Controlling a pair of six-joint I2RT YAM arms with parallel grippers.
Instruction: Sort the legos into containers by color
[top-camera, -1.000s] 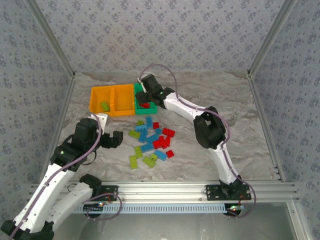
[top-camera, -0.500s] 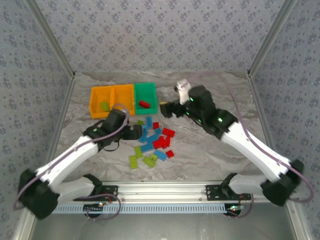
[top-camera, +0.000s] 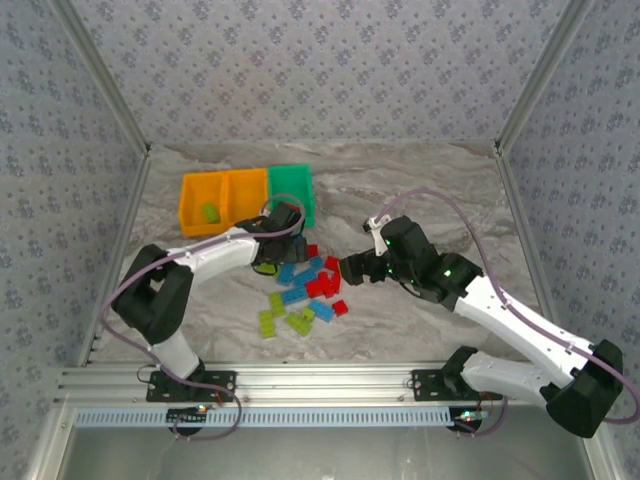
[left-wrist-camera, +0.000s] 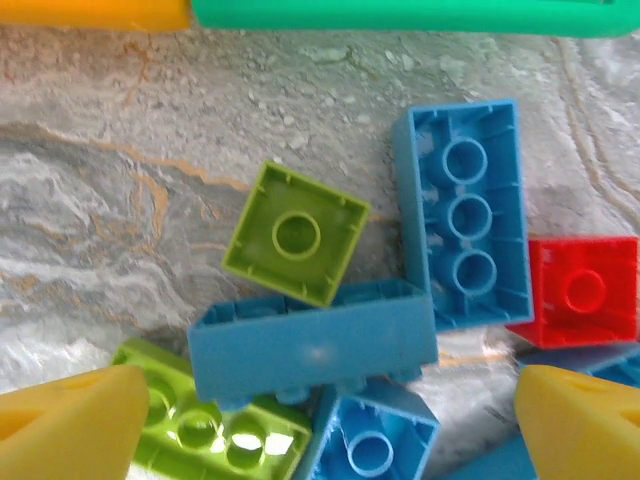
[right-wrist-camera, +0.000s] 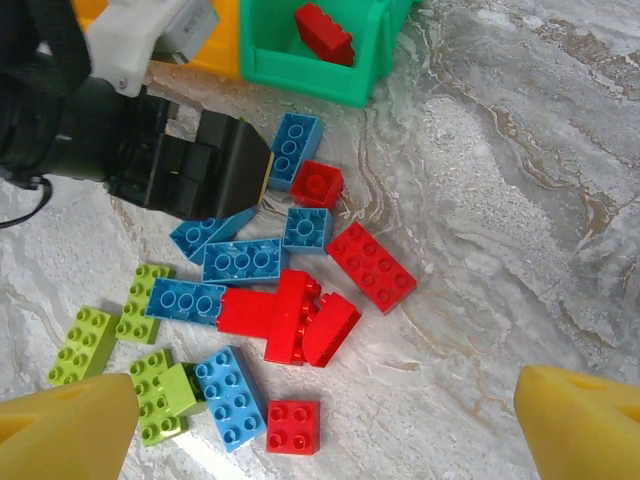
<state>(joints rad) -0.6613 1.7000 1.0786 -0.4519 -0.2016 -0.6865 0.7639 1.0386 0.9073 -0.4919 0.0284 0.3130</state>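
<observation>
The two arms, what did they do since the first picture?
The right gripper left a red brick in the green bin and swung back to the loose bricks. The left gripper reached forward over them. Both are open. The bins and the lime brick in the orange bin stayed.

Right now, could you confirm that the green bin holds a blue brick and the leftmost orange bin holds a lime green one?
Not quite: the green bin holds a red brick, not a blue one, as the right wrist view shows. The leftmost orange bin does hold a lime green brick, as the top external view shows.
</observation>
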